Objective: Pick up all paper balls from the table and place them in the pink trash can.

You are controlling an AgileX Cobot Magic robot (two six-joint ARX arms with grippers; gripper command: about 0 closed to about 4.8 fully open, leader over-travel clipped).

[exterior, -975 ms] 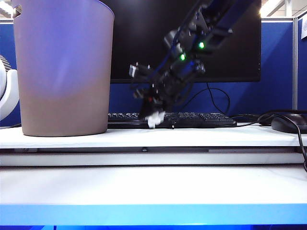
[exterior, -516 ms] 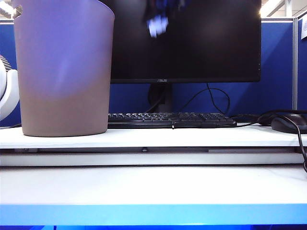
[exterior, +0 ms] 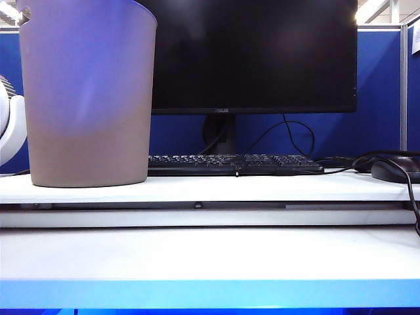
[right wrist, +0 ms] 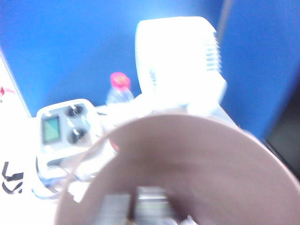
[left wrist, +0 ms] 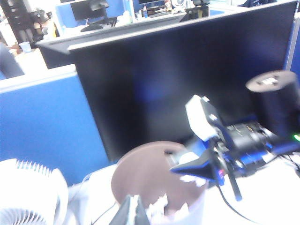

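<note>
Both end effectors over the bin [left wrist: 140, 178]: left end effector [left wrist: 133, 211] clenched, right end effector [right wrist: 136, 206] unclear; paper [left wrist: 157, 206] inside, worktop [exterior: 210, 187] ball-free.

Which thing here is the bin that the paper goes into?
Find the big black monitor at the back of the table. Just left of it stands the pink trash can, a tall tapered bin. Unlike the white fan at its other side, it is smooth, plain and dull mauve.
</note>
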